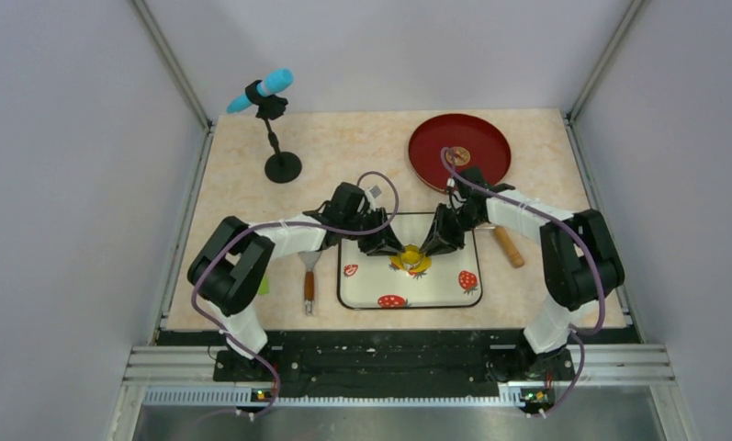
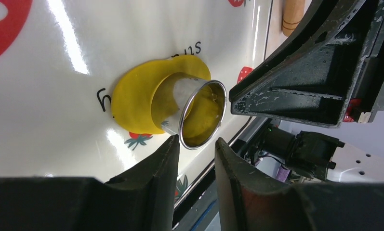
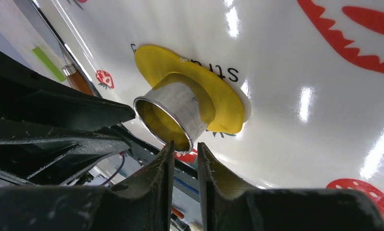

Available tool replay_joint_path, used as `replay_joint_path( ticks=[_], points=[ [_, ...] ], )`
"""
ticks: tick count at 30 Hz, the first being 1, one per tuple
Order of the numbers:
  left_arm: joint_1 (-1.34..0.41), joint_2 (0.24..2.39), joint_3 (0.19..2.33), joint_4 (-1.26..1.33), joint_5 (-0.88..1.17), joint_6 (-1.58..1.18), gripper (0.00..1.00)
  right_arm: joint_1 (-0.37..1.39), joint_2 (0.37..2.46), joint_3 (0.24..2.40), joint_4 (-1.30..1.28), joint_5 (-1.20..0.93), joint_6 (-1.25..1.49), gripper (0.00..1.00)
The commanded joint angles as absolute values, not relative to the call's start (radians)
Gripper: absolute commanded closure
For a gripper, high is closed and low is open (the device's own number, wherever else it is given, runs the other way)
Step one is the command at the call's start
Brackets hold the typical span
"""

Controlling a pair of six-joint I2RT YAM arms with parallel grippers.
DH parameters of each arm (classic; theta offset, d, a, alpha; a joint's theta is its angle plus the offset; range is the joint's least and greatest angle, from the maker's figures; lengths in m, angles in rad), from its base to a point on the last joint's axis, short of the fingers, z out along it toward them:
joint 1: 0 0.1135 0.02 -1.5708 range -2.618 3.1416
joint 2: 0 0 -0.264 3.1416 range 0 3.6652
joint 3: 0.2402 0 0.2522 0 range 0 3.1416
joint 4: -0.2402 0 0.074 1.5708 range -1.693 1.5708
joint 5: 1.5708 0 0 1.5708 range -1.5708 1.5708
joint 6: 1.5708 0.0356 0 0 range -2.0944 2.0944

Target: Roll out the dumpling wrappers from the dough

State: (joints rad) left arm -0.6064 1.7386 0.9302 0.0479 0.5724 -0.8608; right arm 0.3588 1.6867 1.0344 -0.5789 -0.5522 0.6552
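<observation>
The dough (image 2: 132, 101) is a thin flattened bright yellow patch on the white strawberry-print mat (image 1: 435, 294). A small metal ring (image 2: 180, 103) stands pressed into it, with yellow dough showing inside. My left gripper (image 2: 195, 142) is open, its tips at the ring's near rim. My right gripper (image 3: 185, 147) has its fingers narrowly apart, and the rim of the ring (image 3: 180, 103) sits between the tips with a gap on each side. From above, both grippers (image 1: 397, 250) (image 1: 426, 248) meet over the dough (image 1: 408, 265). No separate cut disc shows.
A tan wooden roller (image 1: 509, 246) lies right of the mat. A red plate (image 1: 477, 138) sits at the back right. A scraper with a wooden handle (image 1: 309, 280) lies left of the mat. A blue microphone on a black stand (image 1: 275, 138) is at the back left.
</observation>
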Motion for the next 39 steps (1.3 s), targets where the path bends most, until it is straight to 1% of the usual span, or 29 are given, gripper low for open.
replay_joint_path(
  ticks=[1,10,14,17,23,24,30,39],
  points=[
    [-0.627,1.763,0.987,0.055,0.550,-0.824,0.63,0.358,1.715,1.075,-0.546,-0.583,0.642,0.78],
    [-0.641,1.797,0.992,0.031,0.527,-0.798,0.64,0.358,1.733,1.055,-0.533,-0.594,0.630,0.84],
    [-0.641,1.808,0.992,0.025,0.522,-0.788,0.67,0.358,1.734,1.051,-0.529,-0.595,0.628,0.86],
    [-0.641,1.814,0.993,0.005,0.506,-0.775,0.69,0.357,1.742,1.044,-0.528,-0.595,0.626,0.90],
    [-0.644,1.831,0.990,-0.043,0.483,-0.756,0.77,0.358,1.758,1.030,-0.522,-0.583,0.620,0.93],
    [-0.643,1.835,0.988,-0.042,0.483,-0.757,0.78,0.359,1.758,1.028,-0.520,-0.577,0.620,0.95],
    [-0.645,1.851,0.983,-0.048,0.476,-0.753,0.86,0.359,1.764,1.003,-0.511,-0.557,0.614,1.00],
    [-0.651,1.878,0.973,-0.064,0.458,-0.747,0.95,0.364,1.771,0.971,-0.501,-0.526,0.595,1.00]
  ],
)
